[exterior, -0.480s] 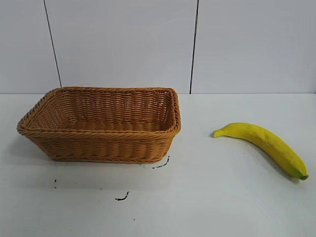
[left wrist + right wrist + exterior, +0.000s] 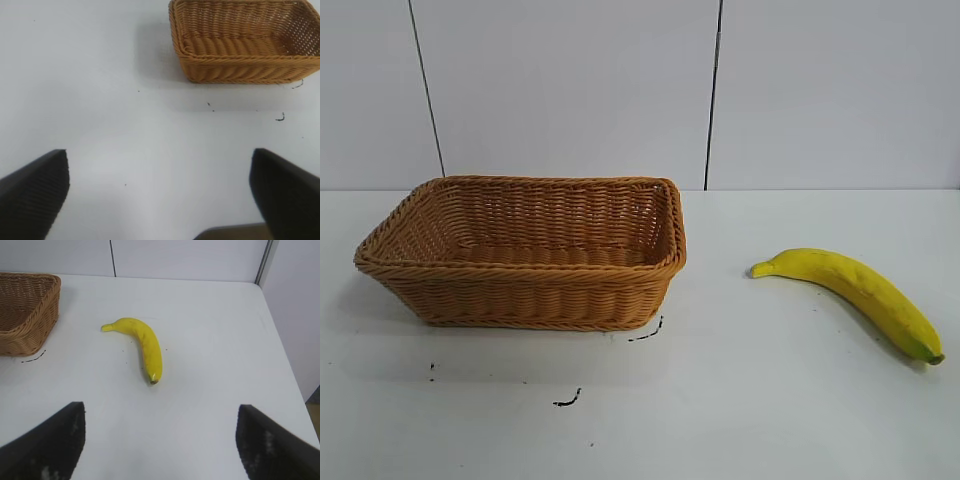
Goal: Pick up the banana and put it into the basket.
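White table [image 2: 770, 400], black marks [image 2: 567, 400]

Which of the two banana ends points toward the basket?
The tapered stem end of the banana points toward the basket; the dark-tipped blunt end points away.

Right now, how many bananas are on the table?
1. The banana lies on the table, to the right of the basket and apart from it. The basket's visible inside shows none.
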Robot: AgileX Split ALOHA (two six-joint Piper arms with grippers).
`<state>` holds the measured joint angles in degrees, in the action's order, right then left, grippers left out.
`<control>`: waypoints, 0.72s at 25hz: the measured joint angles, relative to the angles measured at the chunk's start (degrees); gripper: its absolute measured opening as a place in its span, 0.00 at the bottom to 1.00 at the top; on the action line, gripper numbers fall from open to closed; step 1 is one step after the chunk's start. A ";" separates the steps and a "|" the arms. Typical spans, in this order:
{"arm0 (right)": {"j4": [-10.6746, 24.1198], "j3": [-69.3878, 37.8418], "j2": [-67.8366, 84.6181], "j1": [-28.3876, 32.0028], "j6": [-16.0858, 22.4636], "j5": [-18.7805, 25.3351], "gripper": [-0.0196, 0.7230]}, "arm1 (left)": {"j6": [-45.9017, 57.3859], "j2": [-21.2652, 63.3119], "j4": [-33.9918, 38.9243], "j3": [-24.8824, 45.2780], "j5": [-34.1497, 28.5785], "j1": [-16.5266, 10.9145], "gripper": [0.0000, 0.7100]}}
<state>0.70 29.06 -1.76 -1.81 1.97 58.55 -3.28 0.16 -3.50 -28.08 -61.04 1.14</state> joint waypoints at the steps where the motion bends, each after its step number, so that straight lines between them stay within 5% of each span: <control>1: 0.00 0.72 -1.97 0.00 0.00 0.00 0.83 | 0.00 0.00 0.00 0.00 0.00 0.00 0.98; 14: 4.32 19.62 -45.12 0.00 -0.06 -5.33 0.88 | 0.00 0.00 0.00 0.00 0.00 0.00 0.98; 18: 4.24 27.85 -59.75 0.00 -2.93 -6.22 0.88 | 0.00 0.00 0.00 0.00 0.00 0.00 0.98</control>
<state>4.94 56.91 -61.52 -1.81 -0.96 52.32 -3.28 0.16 -3.50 -28.08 -61.04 1.14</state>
